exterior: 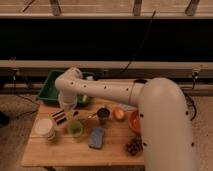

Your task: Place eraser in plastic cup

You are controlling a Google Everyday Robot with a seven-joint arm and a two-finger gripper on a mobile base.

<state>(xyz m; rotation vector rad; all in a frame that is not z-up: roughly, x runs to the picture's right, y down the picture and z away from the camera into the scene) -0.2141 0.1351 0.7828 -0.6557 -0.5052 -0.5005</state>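
Arm bent low over table (45, 150), gripper (61, 116) clenched above eraser (59, 118) (beside plastic cup (75, 129))

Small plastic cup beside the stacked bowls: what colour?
Translucent light green, camera view; the gripper sits just left.

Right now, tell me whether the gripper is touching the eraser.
Not touching. The camera view shows the gripper shut above the eraser, left of the plastic cup.

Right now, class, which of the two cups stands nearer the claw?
The translucent light-green plastic cup; the claw hangs just upper-left of it, while the dark grey cup stands farther right.
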